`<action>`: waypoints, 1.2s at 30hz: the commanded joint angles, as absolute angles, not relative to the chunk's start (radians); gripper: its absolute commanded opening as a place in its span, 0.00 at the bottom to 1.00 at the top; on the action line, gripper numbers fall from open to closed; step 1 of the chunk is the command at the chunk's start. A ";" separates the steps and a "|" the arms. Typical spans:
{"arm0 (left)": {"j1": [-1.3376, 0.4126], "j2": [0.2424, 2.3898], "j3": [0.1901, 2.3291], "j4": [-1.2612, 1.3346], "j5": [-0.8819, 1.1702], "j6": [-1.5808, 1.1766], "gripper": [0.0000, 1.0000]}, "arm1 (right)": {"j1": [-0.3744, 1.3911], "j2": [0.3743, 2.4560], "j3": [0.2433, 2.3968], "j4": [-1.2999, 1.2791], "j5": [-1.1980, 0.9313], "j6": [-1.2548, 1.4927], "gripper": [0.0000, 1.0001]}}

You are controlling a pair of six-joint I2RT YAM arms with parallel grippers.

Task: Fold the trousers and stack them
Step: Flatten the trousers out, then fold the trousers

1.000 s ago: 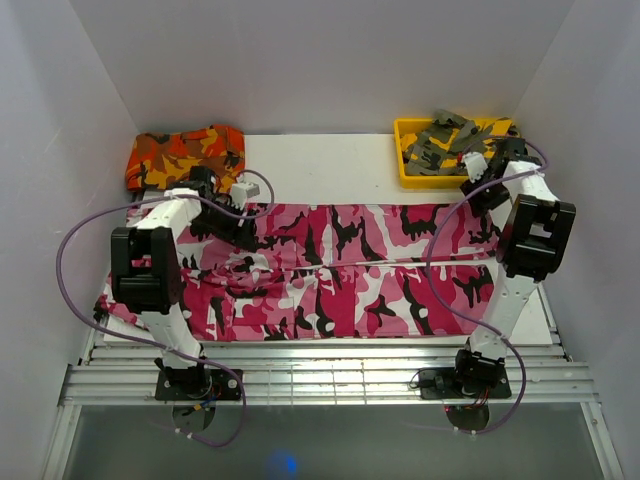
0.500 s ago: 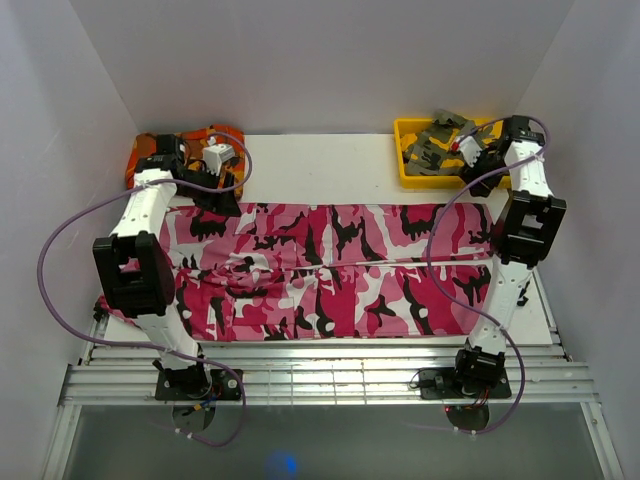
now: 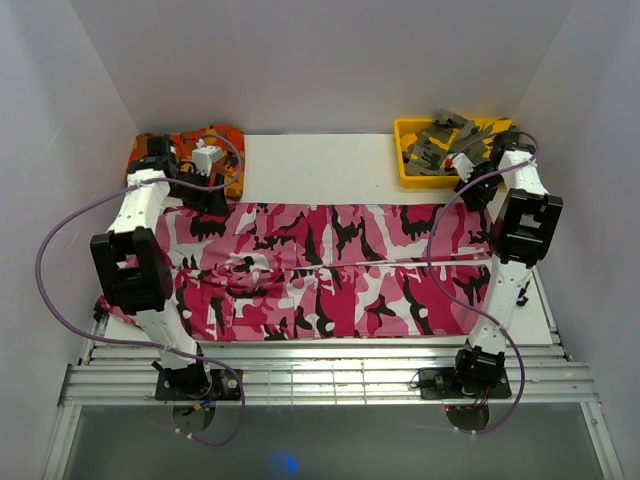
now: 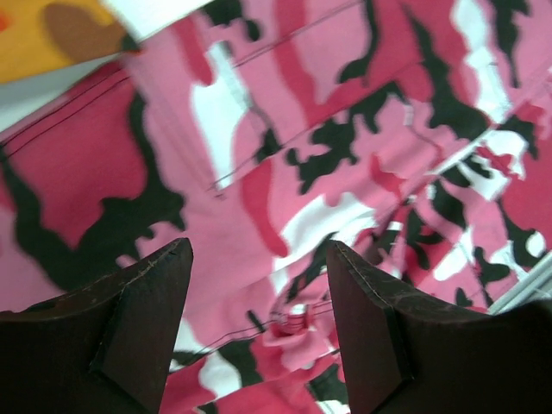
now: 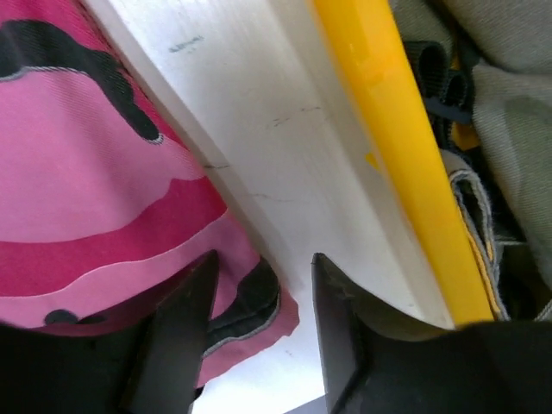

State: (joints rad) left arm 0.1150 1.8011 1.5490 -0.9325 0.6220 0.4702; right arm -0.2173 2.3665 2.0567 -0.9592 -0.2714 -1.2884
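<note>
Since both sets of jaws stand apart with nothing pinched, the grab could flop — right gripper (image 5: pixel 263 259), just beside the yellow bin (image 5: pixel 388 129), sits over the hem of the trousers (image 3: pixel 330 265), which lie flat leftward from the bin, so it might pinch bare table (image 5: pixel 259 129). Left gripper (image 4: pixel 259 250), far left of the bin, may catch one layer.

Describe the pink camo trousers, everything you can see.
The trousers are woven cloth in pink, magenta, white and black camouflage with stitched seams. They lie unfolded and flat across the white table, waist end left, both legs side by side running right, slightly bunched near the crotch. The near-left corner seems to droop past the table edge. The open left fingers hang over the far-left corner; the open right fingers frame the far-right hem corner. Neither gripper pinches the cloth; whether the right one is in contact with it cannot be told.
</note>
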 commanded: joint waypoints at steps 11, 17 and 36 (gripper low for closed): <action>0.420 2.156 1.974 -1.031 0.307 0.669 0.71 | -0.213 2.330 1.950 -0.870 -0.235 -1.433 0.08; 0.459 2.272 2.112 -1.000 0.192 0.805 0.69 | -0.215 2.276 1.924 -0.844 -0.227 -1.408 0.08; 0.460 2.439 2.126 -0.976 0.209 1.103 0.55 | -0.213 2.207 1.818 -0.836 -0.210 -1.373 0.08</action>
